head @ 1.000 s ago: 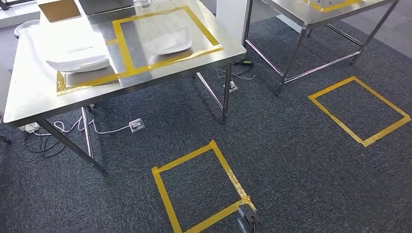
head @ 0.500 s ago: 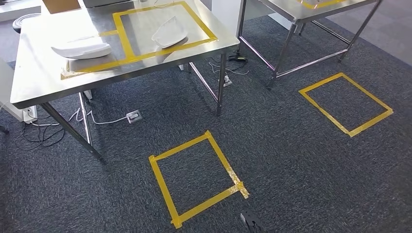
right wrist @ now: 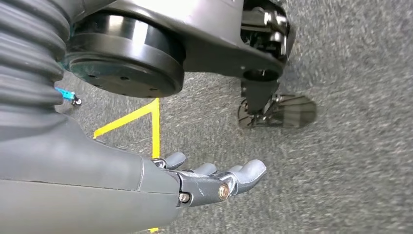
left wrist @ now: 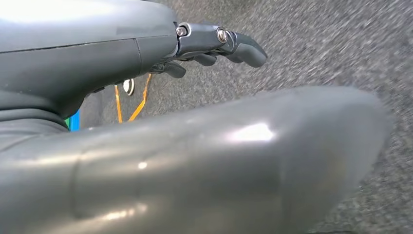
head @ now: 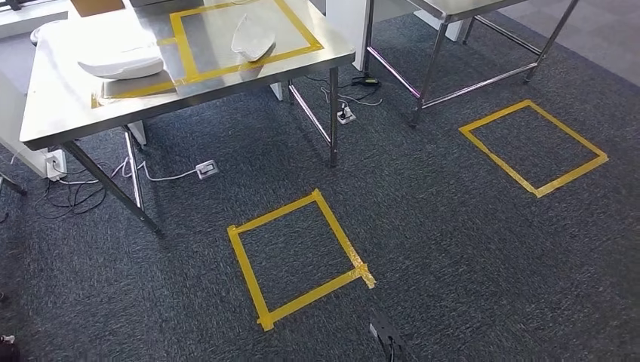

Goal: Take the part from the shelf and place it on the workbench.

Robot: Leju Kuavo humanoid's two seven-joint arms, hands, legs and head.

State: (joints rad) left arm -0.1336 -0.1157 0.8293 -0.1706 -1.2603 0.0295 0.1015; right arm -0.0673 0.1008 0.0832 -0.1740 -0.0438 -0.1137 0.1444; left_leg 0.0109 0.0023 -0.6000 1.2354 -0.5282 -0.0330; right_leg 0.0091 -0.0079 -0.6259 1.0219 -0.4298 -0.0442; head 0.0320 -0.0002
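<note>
Parts (head: 252,38) rest on workbench (head: 60,113) — left robot hand (left wrist: 214,46) empty, fingers apart.

No lettering, label, brand mark or number can be read anywhere in these views; the yellow tape squares on the carpet (head: 298,256) and the tape outline on the steel bench (head: 53,124) carry no writing; the white moulded parts on the bench (head: 121,66) show blank surfaces; the grey covers of each robot hand bear no legible markings.
</note>
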